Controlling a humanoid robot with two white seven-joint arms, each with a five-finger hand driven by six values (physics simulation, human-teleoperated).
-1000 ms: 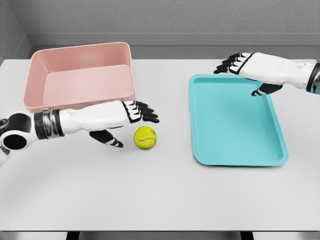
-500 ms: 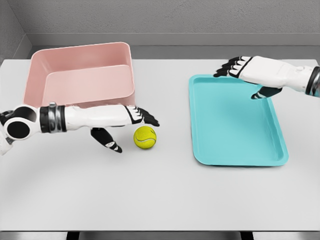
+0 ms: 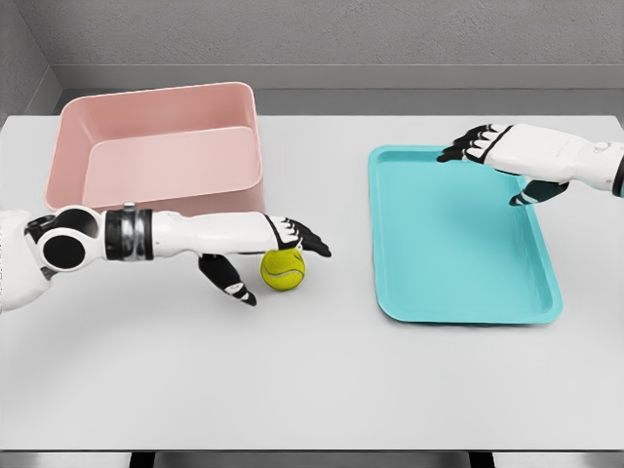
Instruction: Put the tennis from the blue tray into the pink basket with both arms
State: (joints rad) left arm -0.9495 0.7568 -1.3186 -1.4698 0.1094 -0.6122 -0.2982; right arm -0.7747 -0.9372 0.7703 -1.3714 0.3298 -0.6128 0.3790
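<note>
- Tennis ball [image 3: 283,269]: yellow-green. I log it on the white table [image 3: 312,380], out of the tray, between the basket and the tray, just in front of the basket's near right corner.
- Left hand [image 3: 265,246]: I see it reaching in from the left, palm down over the ball. Its black-tipped fingers [image 3: 310,239] stretch across the ball's top, the thumb hangs down at the ball's left. Fingers spread, not closed round the ball; I cannot tell whether they touch it.
- Right hand [image 3: 507,156]: I see it hovering over the tray's far right corner, fingers loosely extended, thumb pointing down, holding nothing.
- Blue tray [image 3: 458,302]: turquoise, flat, on the right half of the table.
- Pink basket [image 3: 156,117]: deep, rectangular, at the far left of the table.
</note>
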